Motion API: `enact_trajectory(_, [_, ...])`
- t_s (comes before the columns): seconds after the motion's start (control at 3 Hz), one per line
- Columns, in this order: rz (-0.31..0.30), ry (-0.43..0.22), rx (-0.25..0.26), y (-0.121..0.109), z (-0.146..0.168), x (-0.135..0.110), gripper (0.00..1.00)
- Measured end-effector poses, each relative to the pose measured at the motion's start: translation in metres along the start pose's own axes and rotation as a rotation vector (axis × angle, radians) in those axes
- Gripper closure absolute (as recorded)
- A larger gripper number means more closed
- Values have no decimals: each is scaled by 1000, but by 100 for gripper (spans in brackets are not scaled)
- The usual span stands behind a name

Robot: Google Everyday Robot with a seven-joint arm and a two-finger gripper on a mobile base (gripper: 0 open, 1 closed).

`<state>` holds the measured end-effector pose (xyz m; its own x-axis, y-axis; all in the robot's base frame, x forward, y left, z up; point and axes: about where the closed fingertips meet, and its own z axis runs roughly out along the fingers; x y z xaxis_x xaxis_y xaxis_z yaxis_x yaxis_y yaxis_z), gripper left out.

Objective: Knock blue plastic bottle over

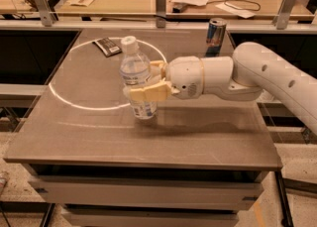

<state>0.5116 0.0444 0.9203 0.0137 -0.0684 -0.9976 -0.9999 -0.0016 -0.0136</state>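
The blue plastic bottle [134, 72] is clear with a white cap and white label. It stands on the brown table [148, 141] left of centre, leaning with its cap toward the left. My gripper [141, 79] reaches in from the right at the bottle's mid height. One tan finger [148, 92] crosses in front of the bottle and the other [157, 65] shows behind it, so the bottle sits between the closing fingers. The white arm [247, 72] stretches off to the right.
A blue-and-silver can [216, 31] stands at the table's back right. A dark flat packet [107, 46] lies at the back left on a white circle line [74, 103]. Behind the table is a rail with metal posts [160, 3] and a desk with papers and cables.
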Motion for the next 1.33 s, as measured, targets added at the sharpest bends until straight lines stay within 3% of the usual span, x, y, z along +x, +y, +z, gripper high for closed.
enact_trajectory(0.33, [-56, -25, 97, -4, -38, -16, 100])
enact_trajectory(0.67, [-198, -11, 185, -5, -73, -39, 100])
enact_trajectory(1.0, [-401, 47, 235, 0, -100, -63, 100])
enact_trajectory(1.33, [-595, 135, 206, 5, -109, -74, 100])
